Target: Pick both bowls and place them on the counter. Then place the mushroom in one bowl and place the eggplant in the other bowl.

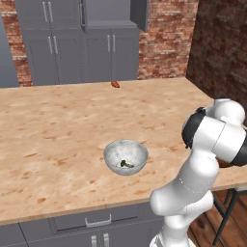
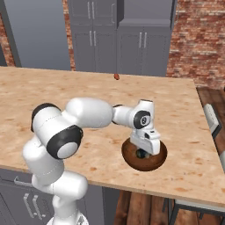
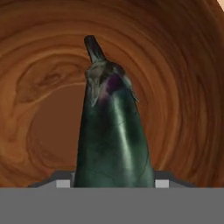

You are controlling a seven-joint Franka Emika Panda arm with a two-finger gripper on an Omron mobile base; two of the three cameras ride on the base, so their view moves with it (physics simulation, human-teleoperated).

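I see my gripper [image 2: 141,154] down in the wooden bowl [image 2: 145,163] on the counter [image 2: 184,110], fingers clamped on the glossy blackish-green eggplant [image 3: 114,135]; a small dark lump lies in the speckled bowl [image 1: 126,157].

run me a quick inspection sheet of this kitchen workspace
surface: tan wood counter, both bowls on it
grey bowl: upright near the front edge, a small dark mushroom inside
wood bowl: upright near the counter's right front corner, under the gripper
eggplant: between the gripper's fingers, stalk pointing into the wood bowl
mushroom: in the grey bowl
clutter: a small reddish thing at the counter's far edge
gripper: lowered into the wood bowl, shut on the eggplant
cables: nothing seen
surroundings: grey cupboards and brick wall behind the counter
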